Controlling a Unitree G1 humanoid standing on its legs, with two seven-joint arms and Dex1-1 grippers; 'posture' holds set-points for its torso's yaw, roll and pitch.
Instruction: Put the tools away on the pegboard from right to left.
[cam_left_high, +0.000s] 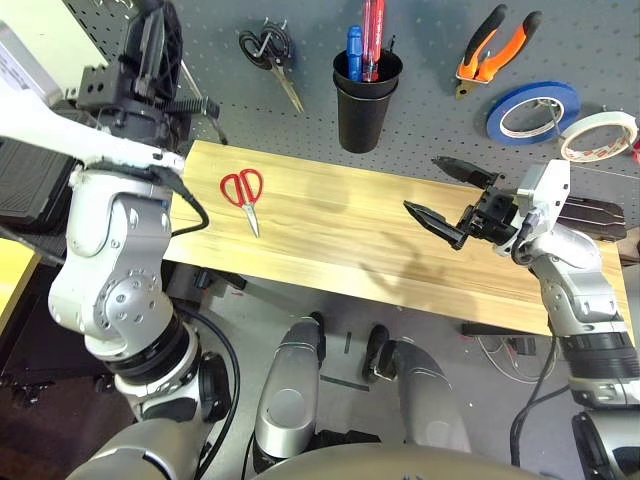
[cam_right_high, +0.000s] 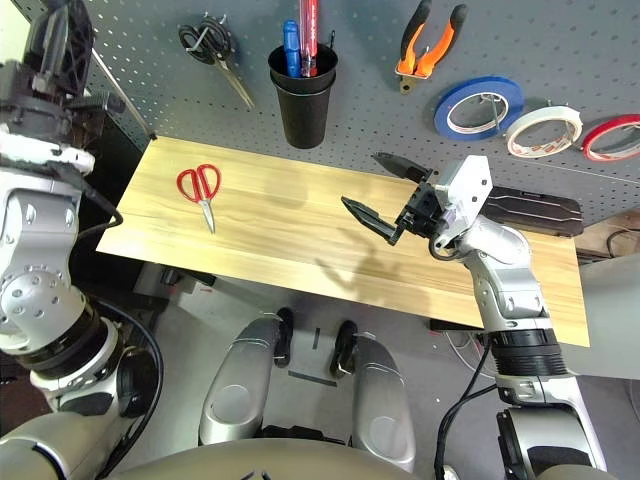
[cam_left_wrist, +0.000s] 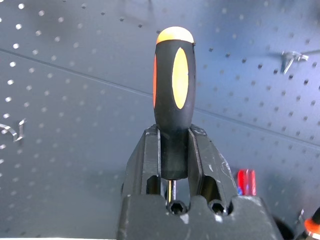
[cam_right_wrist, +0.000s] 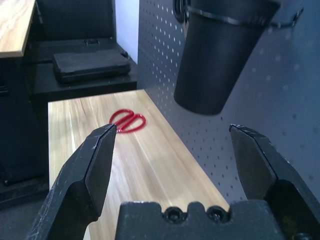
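Observation:
My left gripper (cam_left_wrist: 174, 136) is raised in front of the pegboard (cam_left_high: 425, 40) at the far left, shut on the orange-and-black handle of the thin screwdriver (cam_left_wrist: 174, 80). Its shaft (cam_left_high: 205, 105) slants down toward the table's back left corner. The red-handled scissors (cam_left_high: 243, 190) lie flat on the left part of the wooden table (cam_left_high: 340, 240). Hanging on the board at the upper right are the pliers (cam_left_high: 495, 50), with the white tape roll (cam_left_high: 598, 135) on a hook further right. My right gripper (cam_left_high: 428, 185) hovers open over the table's right side, holding nothing.
A black cup (cam_left_high: 366, 100) with blue and red items hangs at the board's middle. Black-handled scissors (cam_left_high: 270, 50) hang left of it. A blue tape roll (cam_left_high: 533, 110) hangs between pliers and white roll. A black case (cam_left_high: 595, 215) lies behind my right arm.

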